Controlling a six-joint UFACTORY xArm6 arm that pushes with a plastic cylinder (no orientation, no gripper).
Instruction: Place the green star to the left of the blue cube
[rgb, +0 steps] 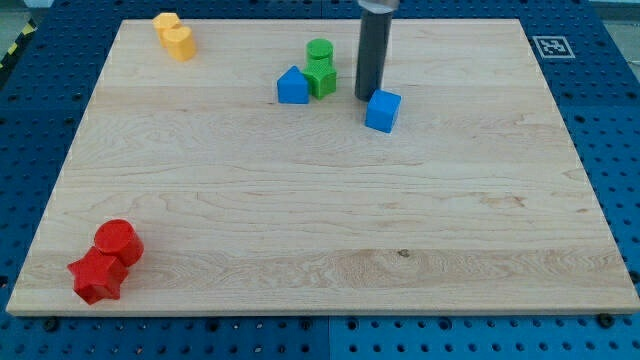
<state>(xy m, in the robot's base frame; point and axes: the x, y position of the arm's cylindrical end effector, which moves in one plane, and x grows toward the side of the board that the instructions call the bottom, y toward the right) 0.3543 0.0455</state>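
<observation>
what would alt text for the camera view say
My tip rests on a wooden board just above-left of the blue cube, with green blocks and another blue block further left. Yellow blocks sit top left, red blocks bottom left.

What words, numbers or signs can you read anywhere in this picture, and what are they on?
No readable words or numbers.
One sign: a black-and-white square marker at the board's top right corner, a pattern, not text.
The blocks carry no labels.

Rod (372, 50) cut off by the view's top; green block's (320, 76) shape unclear.
</observation>
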